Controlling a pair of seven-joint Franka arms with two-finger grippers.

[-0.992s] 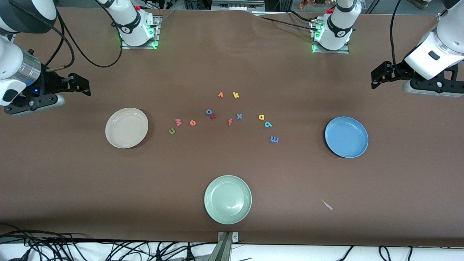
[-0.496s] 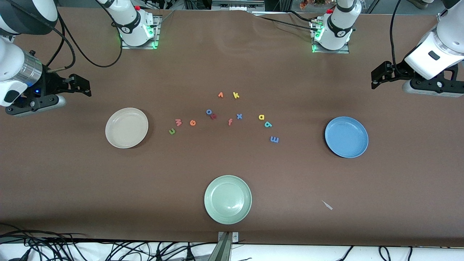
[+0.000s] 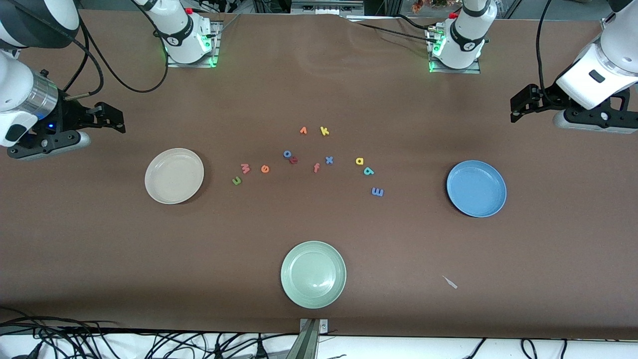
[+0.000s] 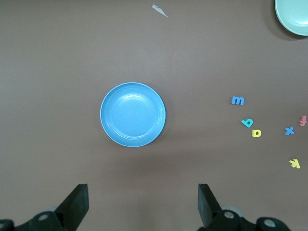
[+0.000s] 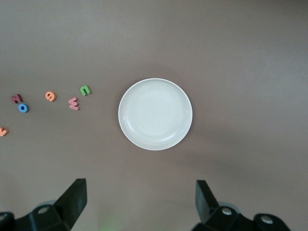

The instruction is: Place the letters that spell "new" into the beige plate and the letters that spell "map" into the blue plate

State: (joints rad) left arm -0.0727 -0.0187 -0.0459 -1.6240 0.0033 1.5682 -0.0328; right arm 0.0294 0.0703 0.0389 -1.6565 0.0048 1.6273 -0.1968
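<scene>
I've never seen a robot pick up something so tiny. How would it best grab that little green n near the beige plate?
Probably from straight above: the green n lies flat on the table, so only its edges offer a hold. I'd close the fingers across its two legs. The pinkish-red w sits close beside it, so the fingers should avoid that side.

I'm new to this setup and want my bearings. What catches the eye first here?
Three plates ring a scatter of tiny foam letters at mid-table: the beige plate toward the right arm's end, the blue plate toward the left arm's end, a pale green plate nearest the front camera. All three plates hold nothing.
</scene>
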